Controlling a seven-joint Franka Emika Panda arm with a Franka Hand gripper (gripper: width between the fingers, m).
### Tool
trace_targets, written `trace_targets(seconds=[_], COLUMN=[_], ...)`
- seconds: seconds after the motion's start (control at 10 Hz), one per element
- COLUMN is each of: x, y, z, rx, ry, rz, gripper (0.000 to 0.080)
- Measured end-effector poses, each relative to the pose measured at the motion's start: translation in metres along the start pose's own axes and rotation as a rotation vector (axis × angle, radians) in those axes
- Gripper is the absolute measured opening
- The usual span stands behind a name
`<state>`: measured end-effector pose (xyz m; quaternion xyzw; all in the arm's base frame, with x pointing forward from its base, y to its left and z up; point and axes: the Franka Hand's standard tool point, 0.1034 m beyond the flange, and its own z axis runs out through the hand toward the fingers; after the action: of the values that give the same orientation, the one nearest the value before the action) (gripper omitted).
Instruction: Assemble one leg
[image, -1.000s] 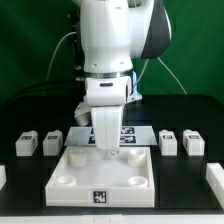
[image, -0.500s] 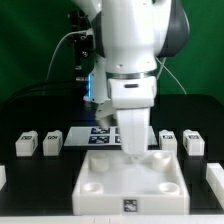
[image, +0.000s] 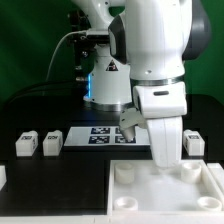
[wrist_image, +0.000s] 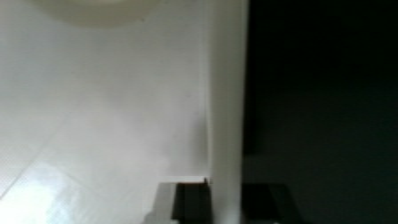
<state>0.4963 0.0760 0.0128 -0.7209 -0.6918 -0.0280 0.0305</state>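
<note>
My gripper (image: 166, 158) is shut on the far wall of the large white tray (image: 140, 190), which lies at the front toward the exterior view's right. In the wrist view the two dark fingers (wrist_image: 189, 202) stand on either side of the tray's thin wall (wrist_image: 226, 120), with the gripper (wrist_image: 228, 202) closed on it. Two legs, small white blocks with tags, stand at the exterior view's left (image: 26, 144) (image: 51, 142). Another leg (image: 195, 142) stands to the right, beside the gripper. Any further leg is hidden behind the arm.
The marker board (image: 100, 135) lies on the black table behind the tray. The arm's white body (image: 160, 50) fills the upper right of the exterior view. One round corner socket (wrist_image: 80, 8) shows in the wrist view, with black table (wrist_image: 320, 100) beyond the wall.
The gripper has moved toward the exterior view's right and nearer the camera, dragging the tray with it. The legs have not moved.
</note>
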Motion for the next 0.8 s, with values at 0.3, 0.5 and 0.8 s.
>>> trace_targets(seconds=[0.3, 0.5, 0.8], x=[0.0013, 0.0009, 0.0001], y=[0.0004, 0.0005, 0.0005], z=[0.0001, 0.0000, 0.0001], rx=[-0.001, -0.001, -0.001], ry=[0.011, 0.012, 0.011], rz=[-0.026, -0.022, -0.021], gripper=[0.0060, 0.0061, 0.0427])
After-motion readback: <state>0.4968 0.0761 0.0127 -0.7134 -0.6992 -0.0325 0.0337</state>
